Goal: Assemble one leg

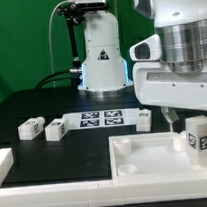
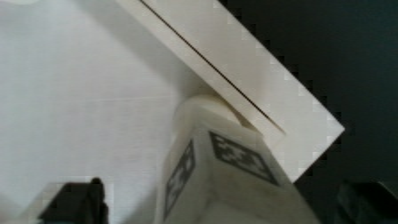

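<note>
Claw (image 1: 185, 126) open above leg (image 1: 201, 136) upright on tabletop panel (image 1: 145, 154).

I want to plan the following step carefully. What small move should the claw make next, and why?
Probably lift the claw straight up, clear of the leg. The fingers stand wide apart on either side of the leg with gaps visible, so it seems released. The leg stands upright on the white panel, near a corner in the wrist view. A straight rise should avoid knocking it over.
</note>
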### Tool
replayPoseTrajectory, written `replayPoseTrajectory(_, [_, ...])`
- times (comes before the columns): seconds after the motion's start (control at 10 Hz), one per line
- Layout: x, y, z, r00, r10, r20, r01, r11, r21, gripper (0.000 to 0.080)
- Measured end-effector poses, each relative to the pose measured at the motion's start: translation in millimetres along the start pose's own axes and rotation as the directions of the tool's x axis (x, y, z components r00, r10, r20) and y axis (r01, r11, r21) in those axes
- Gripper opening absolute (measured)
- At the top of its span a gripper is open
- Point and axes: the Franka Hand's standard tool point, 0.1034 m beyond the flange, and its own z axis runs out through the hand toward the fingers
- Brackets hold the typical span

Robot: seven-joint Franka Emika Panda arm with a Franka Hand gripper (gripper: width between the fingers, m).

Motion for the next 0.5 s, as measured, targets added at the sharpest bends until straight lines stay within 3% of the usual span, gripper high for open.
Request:
replayPoseTrajectory(0.4, [-1.0,-0.1,0.4,0.933,-0.359,0.001,0.359,0.933,-0.002,0.0649])
replayPoseTrajectory(0.5, [-1.0,-0.1,0.1,0.875,-0.484,0.002,0.484,0.875,-0.002,0.0649])
